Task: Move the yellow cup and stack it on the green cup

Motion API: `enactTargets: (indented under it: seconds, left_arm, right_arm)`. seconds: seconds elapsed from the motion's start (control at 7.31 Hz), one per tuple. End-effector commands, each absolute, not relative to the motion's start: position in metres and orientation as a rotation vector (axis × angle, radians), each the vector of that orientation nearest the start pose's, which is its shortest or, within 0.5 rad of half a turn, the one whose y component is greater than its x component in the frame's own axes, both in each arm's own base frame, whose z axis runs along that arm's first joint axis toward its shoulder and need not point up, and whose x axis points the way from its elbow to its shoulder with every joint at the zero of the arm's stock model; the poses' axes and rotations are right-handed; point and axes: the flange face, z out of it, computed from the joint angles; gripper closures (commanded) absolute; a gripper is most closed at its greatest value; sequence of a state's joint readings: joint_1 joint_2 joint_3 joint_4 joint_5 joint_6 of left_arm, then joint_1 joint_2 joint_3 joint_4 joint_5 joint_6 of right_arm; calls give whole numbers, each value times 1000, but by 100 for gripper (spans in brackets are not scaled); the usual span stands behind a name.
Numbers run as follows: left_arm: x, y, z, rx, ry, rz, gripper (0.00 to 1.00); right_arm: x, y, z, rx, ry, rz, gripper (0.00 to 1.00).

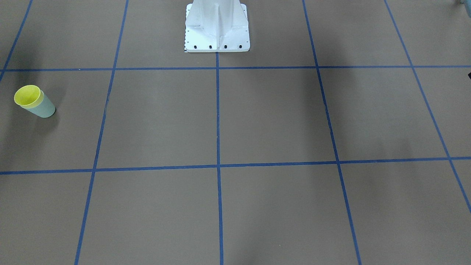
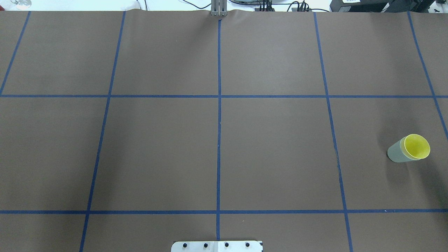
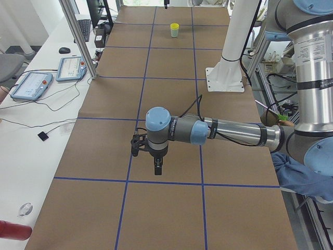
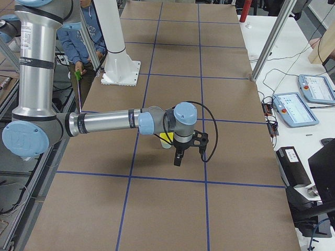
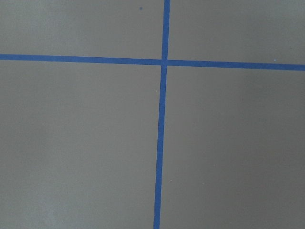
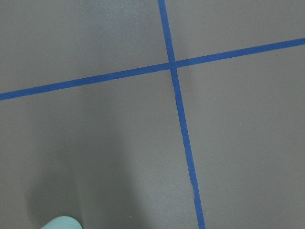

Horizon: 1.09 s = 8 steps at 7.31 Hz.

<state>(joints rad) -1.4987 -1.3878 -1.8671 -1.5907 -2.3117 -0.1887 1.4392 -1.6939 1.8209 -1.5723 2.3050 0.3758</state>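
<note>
The yellow cup (image 1: 27, 95) sits nested inside the green cup (image 1: 45, 108); only its rim and inside show. The pair stands upright on the brown table at the robot's right side, also seen from overhead as the yellow cup (image 2: 417, 146) in the green cup (image 2: 396, 153). In the exterior right view my right gripper (image 4: 178, 158) hangs just in front of the pair, whose yellow cup (image 4: 167, 138) peeks out behind the wrist. My left gripper (image 3: 157, 166) hovers over the table far from the cups (image 3: 175, 30). I cannot tell whether either gripper is open or shut. A pale green edge (image 6: 59, 223) shows in the right wrist view.
The white robot base (image 1: 217, 29) stands at the table's robot-side edge. Blue tape lines grid the brown cover. Control tablets (image 3: 31, 86) and cables lie on the white bench beyond the table. Metal frame posts (image 4: 269, 44) stand at the table's far edge. A person (image 4: 78, 42) stands behind the base.
</note>
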Motion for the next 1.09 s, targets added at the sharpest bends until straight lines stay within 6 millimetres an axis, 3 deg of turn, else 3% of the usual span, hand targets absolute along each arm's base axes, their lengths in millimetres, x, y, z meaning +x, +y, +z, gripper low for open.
enactTargets:
  seconds: [0.0, 0.96]
  left_arm:
    - [-36, -424, 596, 28, 750, -64, 0]
    - [-36, -423, 591, 39, 751, -57, 0]
  right_arm:
    - [7, -451, 595, -67, -742, 187, 0]
    - [7, -451, 593, -64, -744, 184, 0]
